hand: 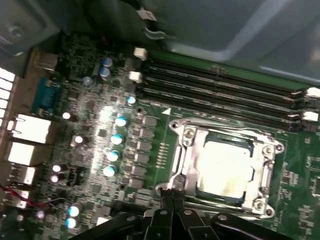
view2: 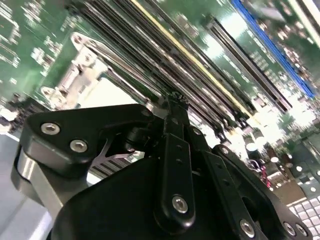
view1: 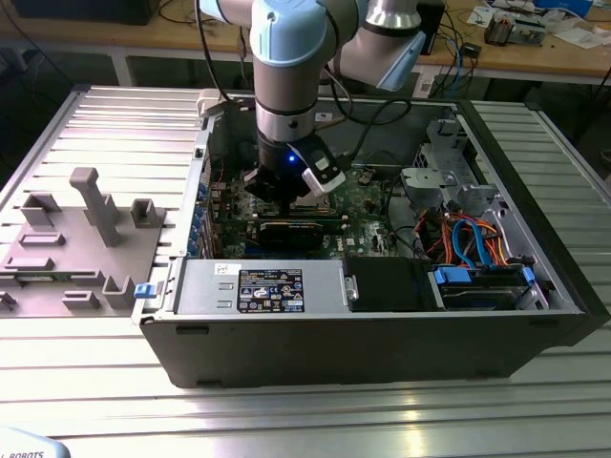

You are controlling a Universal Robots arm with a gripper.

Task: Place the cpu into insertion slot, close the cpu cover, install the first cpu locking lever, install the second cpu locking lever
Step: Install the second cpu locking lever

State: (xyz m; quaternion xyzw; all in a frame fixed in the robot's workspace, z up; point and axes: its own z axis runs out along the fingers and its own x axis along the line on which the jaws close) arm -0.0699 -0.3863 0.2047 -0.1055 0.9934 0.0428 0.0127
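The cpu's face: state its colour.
Pale silvery-tan, seen best in the first wrist view: the cpu.

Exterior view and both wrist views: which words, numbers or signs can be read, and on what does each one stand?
White device at the bottom left of the exterior view: "ROBOTS".
Black label on the grey power-supply box: print too small to read.
White sticker on the same box: mark too small to read.
Green motherboard in the first wrist view: markings blurred.

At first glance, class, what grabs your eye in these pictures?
In the exterior view the pale blue robot arm plunges into the open computer case, which sits on a ribbed metal table. In the first wrist view the cpu gleams inside the silvery cpu cover on the green motherboard, with the gripper at the cover's edge.
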